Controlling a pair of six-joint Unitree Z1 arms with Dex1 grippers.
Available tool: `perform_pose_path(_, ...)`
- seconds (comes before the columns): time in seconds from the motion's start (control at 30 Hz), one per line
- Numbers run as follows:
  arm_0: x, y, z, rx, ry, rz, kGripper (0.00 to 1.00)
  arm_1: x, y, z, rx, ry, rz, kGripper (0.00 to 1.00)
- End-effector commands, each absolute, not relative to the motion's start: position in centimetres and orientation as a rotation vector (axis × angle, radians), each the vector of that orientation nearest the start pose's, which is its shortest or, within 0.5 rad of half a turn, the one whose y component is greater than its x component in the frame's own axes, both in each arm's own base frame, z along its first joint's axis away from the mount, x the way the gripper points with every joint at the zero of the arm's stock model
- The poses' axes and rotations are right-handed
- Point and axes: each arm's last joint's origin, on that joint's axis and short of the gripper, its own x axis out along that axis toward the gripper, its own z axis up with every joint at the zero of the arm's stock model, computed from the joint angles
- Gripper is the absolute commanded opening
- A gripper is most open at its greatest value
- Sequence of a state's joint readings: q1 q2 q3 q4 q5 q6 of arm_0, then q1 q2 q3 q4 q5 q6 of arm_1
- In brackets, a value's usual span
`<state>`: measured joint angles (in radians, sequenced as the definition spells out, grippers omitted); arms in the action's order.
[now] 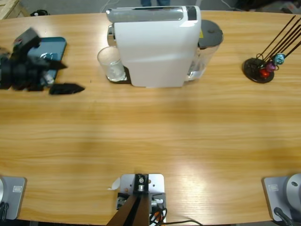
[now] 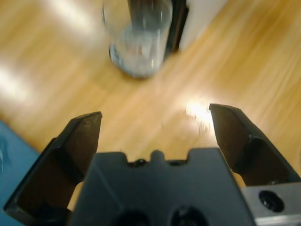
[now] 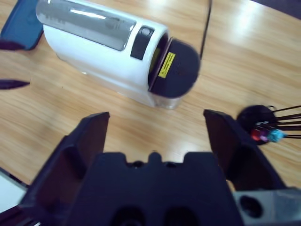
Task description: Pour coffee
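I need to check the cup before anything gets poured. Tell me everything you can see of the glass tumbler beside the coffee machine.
The glass tumbler is clear, straight-walled and upright, standing on a dark base at the left end of the white coffee machine, close against it. It looks empty: no brown liquid shows in it. The left gripper, jaws open, points at it from a distance across bare wood; nothing holds or touches the glass.

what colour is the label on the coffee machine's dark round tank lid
Yellow with dark print, on the tank lid of the white coffee machine; the right wrist view shows it best.
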<state>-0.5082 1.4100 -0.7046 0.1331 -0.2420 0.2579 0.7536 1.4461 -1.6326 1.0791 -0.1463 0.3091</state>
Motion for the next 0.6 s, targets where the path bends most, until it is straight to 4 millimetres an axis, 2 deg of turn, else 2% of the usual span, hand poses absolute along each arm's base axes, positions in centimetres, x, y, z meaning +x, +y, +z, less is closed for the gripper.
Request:
perform_pose_path(0.03,14.4,-10.9,27.4,0.437,0.837,-0.819,0.982,22.2,18.4,46.3,-0.19,0.929,0.417,0.0)
perform_pose_path(0.2,13.8,-11.5,25.7,0.489,0.908,-0.848,0.982,25.5,20.7,44.7,-0.212,1.032,0.461,0.0)
perform_pose_path(0.4,14.1,-11.7,25.3,0.5,0.918,-0.839,0.982,29.6,21.6,43.6,-0.18,1.089,0.471,0.0)
perform_pose_path(0.6,13.8,-11.7,24.7,0.501,0.925,-0.859,0.982,31.9,22.0,42.3,-0.214,1.132,0.463,0.0)
